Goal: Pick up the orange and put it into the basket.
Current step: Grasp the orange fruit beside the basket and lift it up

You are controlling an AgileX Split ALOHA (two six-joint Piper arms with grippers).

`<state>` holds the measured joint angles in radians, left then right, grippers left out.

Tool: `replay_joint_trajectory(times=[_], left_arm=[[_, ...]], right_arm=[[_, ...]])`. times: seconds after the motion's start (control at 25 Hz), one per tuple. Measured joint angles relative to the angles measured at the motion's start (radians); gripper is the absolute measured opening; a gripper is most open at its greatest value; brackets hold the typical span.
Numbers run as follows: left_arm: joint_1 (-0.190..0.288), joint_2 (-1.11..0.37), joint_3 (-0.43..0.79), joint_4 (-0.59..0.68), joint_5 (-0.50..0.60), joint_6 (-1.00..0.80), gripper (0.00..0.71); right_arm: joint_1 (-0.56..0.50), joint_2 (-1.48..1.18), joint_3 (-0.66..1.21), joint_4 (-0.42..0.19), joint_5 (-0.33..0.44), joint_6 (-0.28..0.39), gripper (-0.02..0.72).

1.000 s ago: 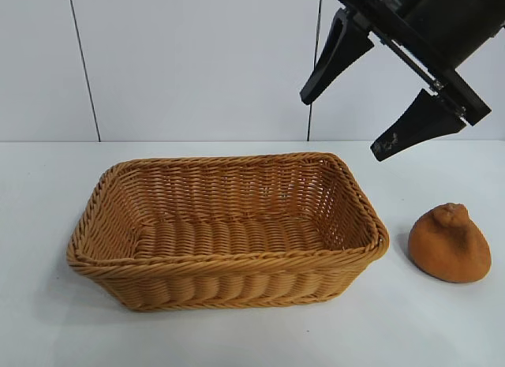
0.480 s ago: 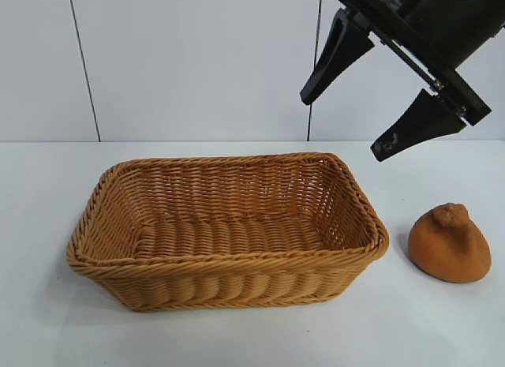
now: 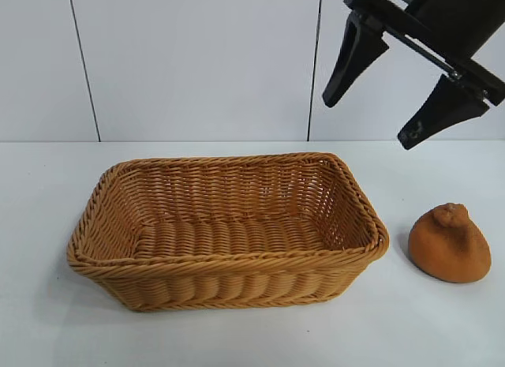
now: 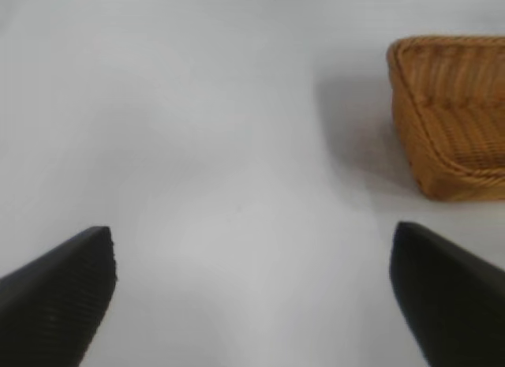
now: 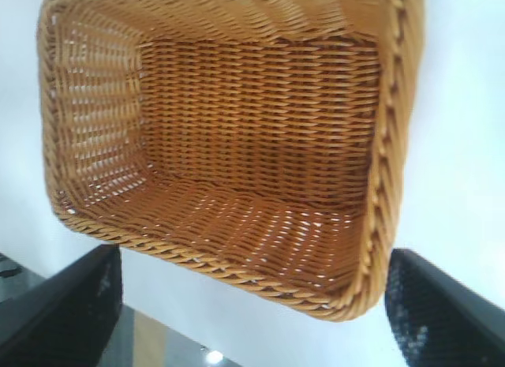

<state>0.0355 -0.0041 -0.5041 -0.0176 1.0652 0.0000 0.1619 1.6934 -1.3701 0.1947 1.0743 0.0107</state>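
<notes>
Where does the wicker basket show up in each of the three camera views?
Exterior view: the basket sits left of centre on the table, with the orange apart to its right.
Left wrist view: only the left end of the basket shows, at the right edge.
Right wrist view: the basket fills most of the picture, seen from above, empty.
Shared landmark: its braided rim.

A plain white desk (image 3: pixel 47 327) spreads out below the jaws. Behind them stands a pale panelled wall (image 3: pixel 197 59), split by two thin dark vertical seams.
</notes>
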Motion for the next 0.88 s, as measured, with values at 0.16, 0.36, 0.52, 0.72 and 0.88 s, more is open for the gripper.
replay_joint_trajectory(times=[0.16, 0.36, 0.52, 0.72, 0.88], left_arm=[[0.000, 0.000, 0.000, 0.000, 0.000, 0.000, 0.672], [0.000, 0.000, 0.000, 0.000, 0.000, 0.000, 0.672], [0.000, 0.000, 0.000, -0.001, 0.000, 0.000, 0.672], [0.000, 0.000, 0.000, -0.001, 0.000, 0.000, 0.672], [0.000, 0.000, 0.000, -0.001, 0.000, 0.000, 0.672]], right_arm=[[-0.103, 0.007, -0.003, -0.037, 0.019, 0.004, 0.619], [-0.152, 0.046, -0.005, -0.025, 0.018, -0.011, 0.619], [-0.152, 0.110, -0.005, -0.010, 0.013, -0.011, 0.619], [-0.152, 0.228, -0.005, -0.007, -0.017, -0.011, 0.619], [-0.152, 0.326, -0.006, 0.016, -0.043, -0.011, 0.619]])
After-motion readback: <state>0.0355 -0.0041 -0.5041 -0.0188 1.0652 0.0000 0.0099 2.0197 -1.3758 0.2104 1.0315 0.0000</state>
